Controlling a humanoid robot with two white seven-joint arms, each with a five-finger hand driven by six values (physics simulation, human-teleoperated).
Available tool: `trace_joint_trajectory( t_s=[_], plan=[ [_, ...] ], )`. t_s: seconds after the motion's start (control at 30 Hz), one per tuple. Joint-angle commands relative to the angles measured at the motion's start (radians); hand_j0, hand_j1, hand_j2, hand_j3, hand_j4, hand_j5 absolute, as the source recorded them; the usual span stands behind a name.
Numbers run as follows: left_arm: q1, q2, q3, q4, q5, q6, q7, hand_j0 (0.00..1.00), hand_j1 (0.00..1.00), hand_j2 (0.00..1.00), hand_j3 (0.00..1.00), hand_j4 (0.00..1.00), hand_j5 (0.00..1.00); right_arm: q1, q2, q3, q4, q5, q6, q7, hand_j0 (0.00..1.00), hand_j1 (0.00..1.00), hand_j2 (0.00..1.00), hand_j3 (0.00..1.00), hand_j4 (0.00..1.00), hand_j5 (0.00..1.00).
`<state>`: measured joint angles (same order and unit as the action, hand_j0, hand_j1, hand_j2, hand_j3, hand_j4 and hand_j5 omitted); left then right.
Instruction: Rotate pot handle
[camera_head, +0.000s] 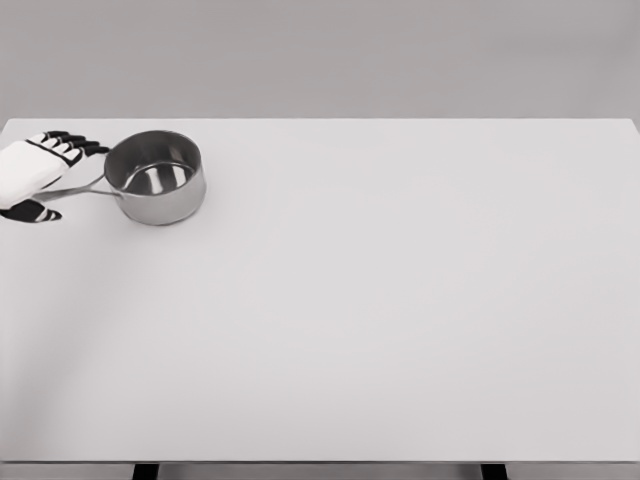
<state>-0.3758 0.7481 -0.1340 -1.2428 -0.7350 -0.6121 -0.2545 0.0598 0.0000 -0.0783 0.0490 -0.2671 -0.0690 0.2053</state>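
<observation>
- Steel pot (157, 178) sits upright in the upper left of the frame, on the white table (380, 320), near its far edge.
- Pot looks empty, shiny inside; open top faces up.
- Handle (82, 188) is thin and metal, sticking out leftward from the pot wall, dipping slightly toward the left edge of the frame.
- Left hand (35, 178) comes in at the far left edge, white with dark fingertips, right over the outer end of the handle.
- Fingers (72, 142) reach above the handle toward the pot rim, thumb (35, 213) lies below it; handle runs between them.
- Hand looks loosely wrapped about the handle, but can't tell if it really grips or only brackets it.
- Fingertips sit just beside the pot rim; contact is unclear.
- Two dark table legs (146, 470) peek out at the bottom edge.
- Plain grey wall (320, 55) fills the top of the frame.
</observation>
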Motion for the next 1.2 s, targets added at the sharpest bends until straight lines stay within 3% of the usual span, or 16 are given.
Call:
trace_joint_trajectory(
  t_s=[0.0,0.3,1.17],
  plan=[
    [-0.002,0.0,0.001,0.016,0.006,0.001,0.0,1.0,1.0,1.0,1.0,1.0,1.0,0.0,0.0,0.0,0.0,0.0,0.0,0.0,1.0,1.0,1.0,1.0,1.0,1.0],
    [-0.012,-0.003,-0.001,0.051,0.005,0.001,0.001,1.0,1.0,1.0,1.0,1.0,1.0,0.0,0.0,0.0,0.0,0.0,0.0,0.0,1.0,1.0,1.0,1.0,1.0,1.0],
    [-0.005,-0.007,-0.009,0.029,0.014,0.001,0.001,1.0,1.0,1.0,1.0,1.0,1.0,0.0,0.0,0.0,0.0,0.0,0.0,0.0,1.0,1.0,1.0,1.0,1.0,1.0]
  ],
)
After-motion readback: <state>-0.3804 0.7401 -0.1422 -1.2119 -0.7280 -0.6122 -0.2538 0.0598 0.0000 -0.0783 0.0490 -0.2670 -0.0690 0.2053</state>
